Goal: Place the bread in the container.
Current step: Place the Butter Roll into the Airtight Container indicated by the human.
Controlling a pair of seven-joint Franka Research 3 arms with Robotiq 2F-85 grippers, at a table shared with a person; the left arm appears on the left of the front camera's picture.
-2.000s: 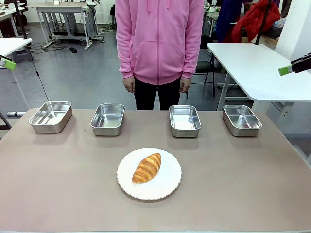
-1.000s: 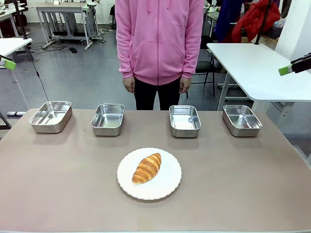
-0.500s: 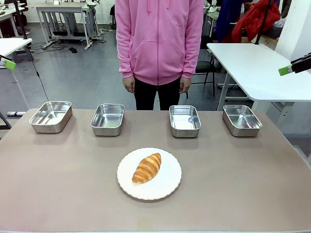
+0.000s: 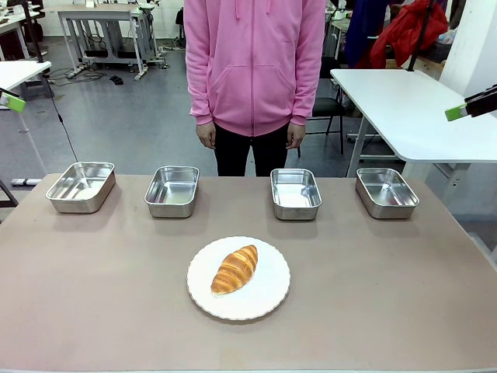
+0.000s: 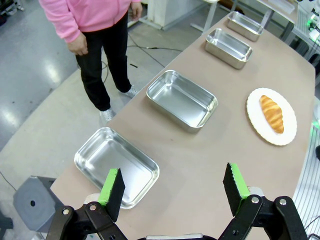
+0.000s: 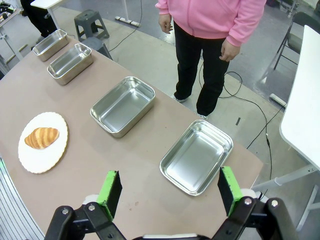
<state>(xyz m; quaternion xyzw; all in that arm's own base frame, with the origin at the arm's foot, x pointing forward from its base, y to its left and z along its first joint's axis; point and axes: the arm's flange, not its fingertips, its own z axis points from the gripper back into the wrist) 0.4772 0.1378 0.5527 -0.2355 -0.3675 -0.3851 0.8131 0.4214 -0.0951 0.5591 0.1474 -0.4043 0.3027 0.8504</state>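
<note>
Left gripper [image 5: 172, 186] and right gripper [image 6: 168, 187]: both released, grasping nothing. Beyond each gripper's fingertips: four containers [image 5: 182, 95] in a row, one bread [image 5: 272, 114] on one plate [image 5: 261, 129].

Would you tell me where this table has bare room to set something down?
The table is bare left and right of the white plate holding the bread, and in the strip between it and the four pans. Gaps between pans are tighter.

Golden ridged bread [image 4: 234, 269] diagonal on plate [image 4: 268, 299]; four empty steel containers [image 4: 296, 211] rowed beyond.
</note>
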